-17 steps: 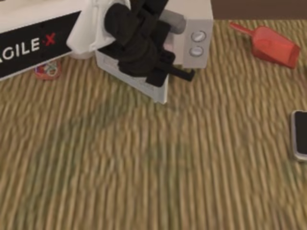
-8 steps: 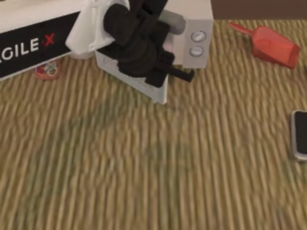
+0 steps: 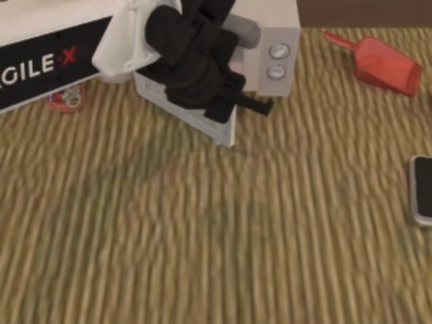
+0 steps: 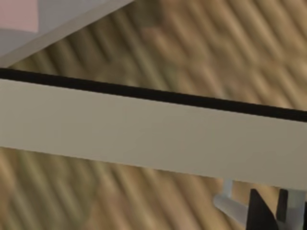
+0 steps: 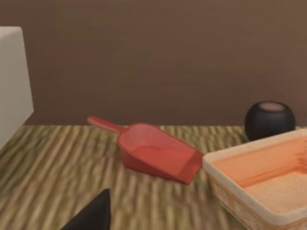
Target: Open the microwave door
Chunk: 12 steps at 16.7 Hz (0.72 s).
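Microwave (image 3: 270,40) sits far-centre on the table (image 3: 216,236). Microwave door (image 3: 196,115) hangs ajar, free edge swung near-right. Left gripper (image 3: 260,104) is at that edge; jaws' opening indiscernible. Right arm parked out of the top view.

The striped table (image 3: 202,236) is carrying the microwave (image 3: 270,27), a red scoop (image 3: 381,62) right of the left gripper (image 3: 260,103), and a phone (image 3: 422,190)

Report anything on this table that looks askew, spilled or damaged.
Nothing looks spilled or broken. The microwave door stands swung out from the microwave, but that is the left gripper working at it. The red scoop simply lies on the mat.
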Each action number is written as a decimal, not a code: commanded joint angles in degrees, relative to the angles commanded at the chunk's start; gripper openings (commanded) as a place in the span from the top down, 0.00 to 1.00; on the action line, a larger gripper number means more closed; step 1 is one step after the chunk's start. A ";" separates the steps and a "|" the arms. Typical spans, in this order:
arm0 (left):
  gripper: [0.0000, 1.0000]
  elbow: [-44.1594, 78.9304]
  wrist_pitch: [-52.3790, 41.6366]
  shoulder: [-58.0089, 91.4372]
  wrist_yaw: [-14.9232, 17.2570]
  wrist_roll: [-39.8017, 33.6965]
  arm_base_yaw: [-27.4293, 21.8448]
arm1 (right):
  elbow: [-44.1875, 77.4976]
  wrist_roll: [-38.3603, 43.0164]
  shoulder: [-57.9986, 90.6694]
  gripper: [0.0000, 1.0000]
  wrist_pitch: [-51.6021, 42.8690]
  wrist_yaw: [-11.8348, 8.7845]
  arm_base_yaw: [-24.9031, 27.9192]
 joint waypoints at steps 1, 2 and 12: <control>1.00 0.00 0.00 0.00 0.00 0.00 0.00 | 0.00 0.00 0.00 0.00 0.00 0.00 0.00; 1.00 0.00 0.00 0.00 0.00 0.00 0.00 | 0.00 0.00 0.00 0.00 0.00 0.00 0.00; 1.00 -1.34 0.21 -0.85 1.23 1.49 0.28 | 0.00 0.00 0.00 0.00 0.00 0.00 0.00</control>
